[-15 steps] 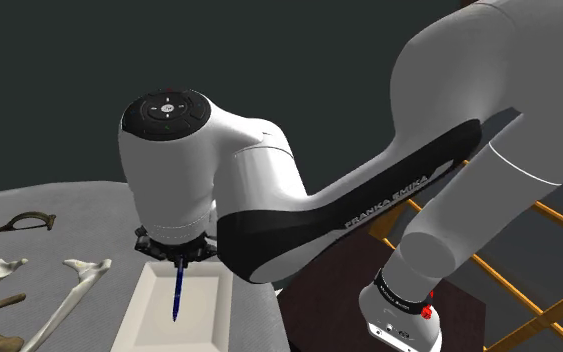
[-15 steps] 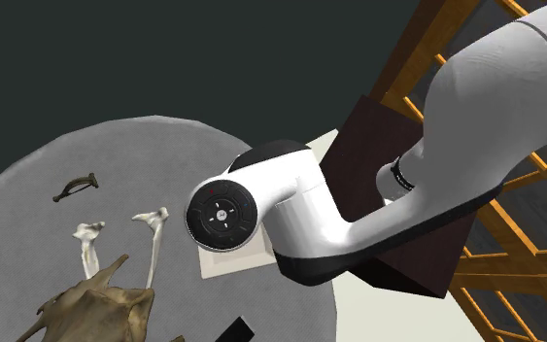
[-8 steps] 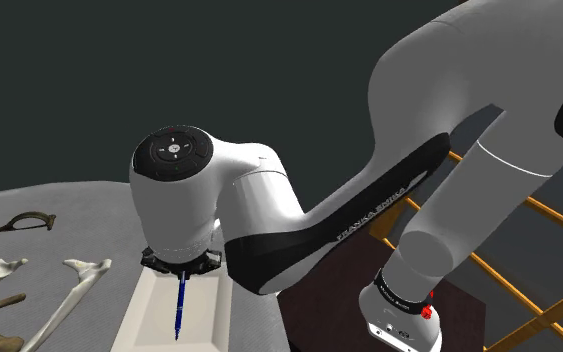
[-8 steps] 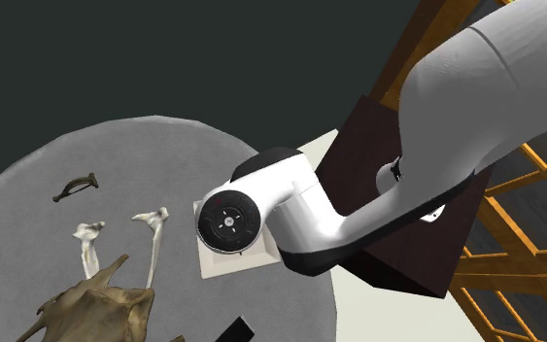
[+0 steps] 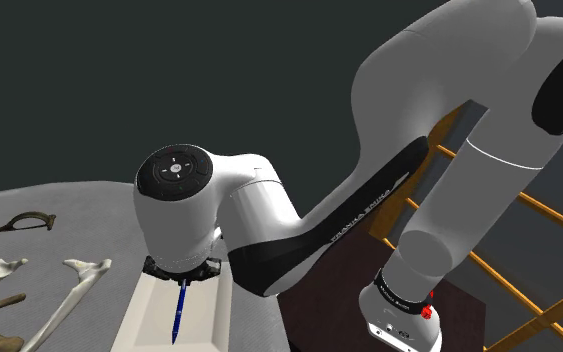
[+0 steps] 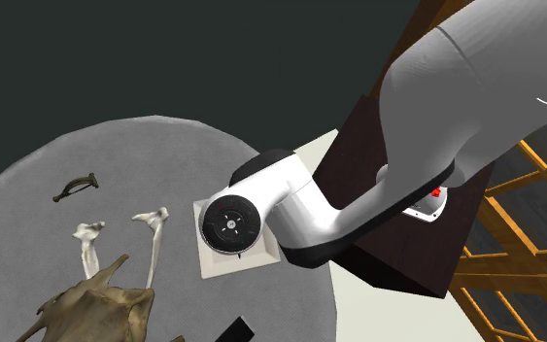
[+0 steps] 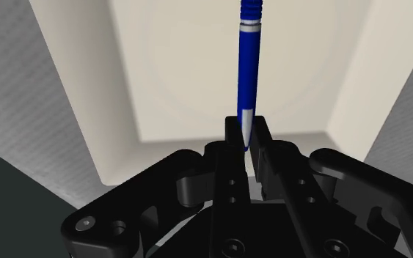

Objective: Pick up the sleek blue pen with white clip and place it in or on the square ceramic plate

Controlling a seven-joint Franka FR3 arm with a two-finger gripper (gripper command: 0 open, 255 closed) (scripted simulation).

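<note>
So the gripper (image 7: 246, 133) has its two black fingers pinched nearly together on the blue pen (image 7: 248, 69), clamping it right at the pale pointed end, and the rest of the barrel sticks straight out away from the fingers over the sunken middle of the square cream plate (image 7: 87, 95). In the wrist view the pen's far ribbed end runs off the edge of the frame, so we can't tell from there whether it touches the plate. From the shoulder view the pen hangs below the hand with its lower end down inside the plate, though the plate itself is cut off by the bottom of the picture and contact is hard to call. The fat white wrist of the arm (image 5: 259, 220) hides most of the fingers there. In the second exterior view that same wrist sits over the middle of the plate, leaving us just its corners and edges. The plate sits near the edge of the grey round table (image 6: 145, 155), beside a couple of pale bones (image 6: 88, 243) and a brownish bony lump (image 6: 91, 306) that is partly cropped off
</note>
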